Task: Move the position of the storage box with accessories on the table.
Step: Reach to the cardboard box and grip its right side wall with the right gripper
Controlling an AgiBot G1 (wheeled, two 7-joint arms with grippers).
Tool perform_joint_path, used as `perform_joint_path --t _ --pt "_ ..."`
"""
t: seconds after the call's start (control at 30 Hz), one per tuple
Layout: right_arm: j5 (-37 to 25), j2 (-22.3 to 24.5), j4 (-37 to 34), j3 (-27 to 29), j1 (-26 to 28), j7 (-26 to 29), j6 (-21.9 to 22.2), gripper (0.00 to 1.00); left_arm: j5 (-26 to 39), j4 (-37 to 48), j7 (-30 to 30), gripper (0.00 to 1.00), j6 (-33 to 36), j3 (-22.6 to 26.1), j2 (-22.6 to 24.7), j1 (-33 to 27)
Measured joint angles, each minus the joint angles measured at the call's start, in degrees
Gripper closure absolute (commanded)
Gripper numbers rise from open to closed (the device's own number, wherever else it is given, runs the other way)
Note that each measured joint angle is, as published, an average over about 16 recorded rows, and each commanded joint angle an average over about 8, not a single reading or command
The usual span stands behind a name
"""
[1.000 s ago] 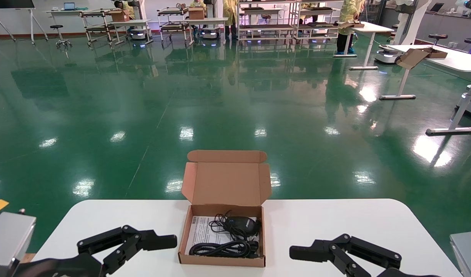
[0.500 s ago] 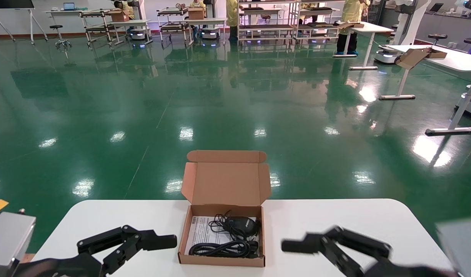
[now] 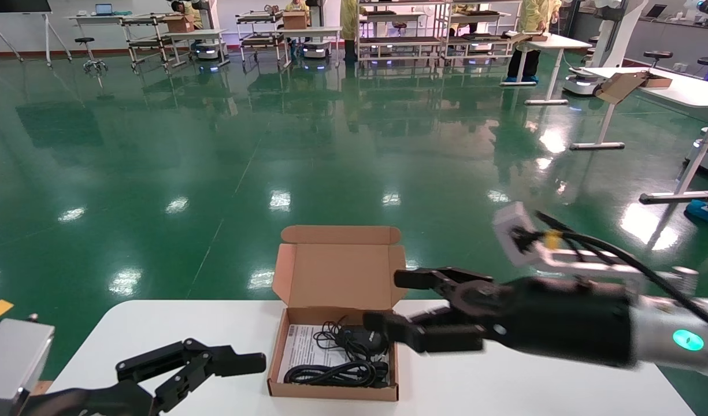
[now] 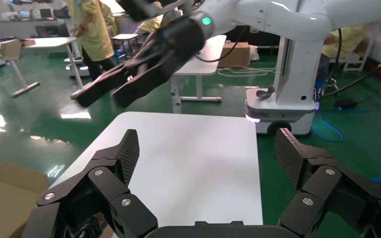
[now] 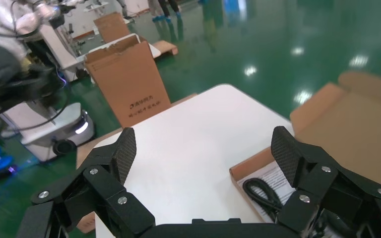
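The storage box (image 3: 333, 393), shallow brown cardboard, sits open at the table's (image 3: 504, 381) back middle with its lid (image 3: 339, 274) standing up at the back. Inside lie a black mouse (image 3: 362, 338), a black cable bundle (image 3: 330, 374) and a white leaflet (image 3: 301, 346). My right gripper (image 3: 391, 300) is open and raised, its fingertips over the box's right rear corner. In the right wrist view the right gripper (image 5: 203, 148) spans bare table beside the box wall (image 5: 250, 166), with the cable (image 5: 263, 191) by one finger. My left gripper (image 3: 232, 364) (image 4: 208, 153) is open, high, left of the box.
A tall brown carton (image 5: 129, 79) stands on the floor off the table's left end. A white robot base (image 4: 283, 106) stands beyond the table's right end. A grey housing (image 3: 13, 358) is at the left front. Green floor lies beyond the far edge.
My right arm has swung left from the table's front right to the box's right side. The left gripper and the box have not moved.
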Motion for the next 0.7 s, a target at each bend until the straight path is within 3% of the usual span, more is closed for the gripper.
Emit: perform_joint_path --t 0.33,0.7 --pt "-6.0 -8.2 -19.8 -4.2 8.3 1.4 2.4 0.00 0.0 0.0 0.0 0.00 0.0 0.0 0.0 0.0" --pt "-10.9 -8.3 -27.6 -6.9 12.6 1.4 5.2 0.00 0.0 0.0 0.0 0.00 0.0 0.0 0.0 0.0"
